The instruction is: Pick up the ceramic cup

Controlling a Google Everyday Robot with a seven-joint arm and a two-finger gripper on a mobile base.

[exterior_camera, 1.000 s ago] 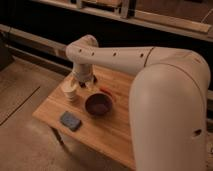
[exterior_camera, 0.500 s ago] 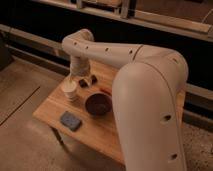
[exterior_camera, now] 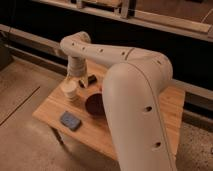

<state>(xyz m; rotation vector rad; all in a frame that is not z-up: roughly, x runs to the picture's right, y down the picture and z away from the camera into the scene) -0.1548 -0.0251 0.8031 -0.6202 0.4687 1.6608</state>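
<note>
Camera view: the small cream-white ceramic cup (exterior_camera: 69, 89) stands near the left edge of the light wooden surface (exterior_camera: 49, 107), bare wood around it and a dark maroon round bowl (exterior_camera: 94, 104) close by. The white arm (exterior_camera: 135, 95) reaches down, its tool (exterior_camera: 81, 80) just behind the cup. The tool is partly open.

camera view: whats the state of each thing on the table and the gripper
ceramic cup: upright on the table, near its left side, not lifted
gripper: well above the table, just behind the cup; contact cannot be told
maroon bowl: upright, right of the cup, partly hidden by the arm
blue-grey pad: lying flat near the front edge
small dark object: on the table behind the bowl, state unclear
</note>
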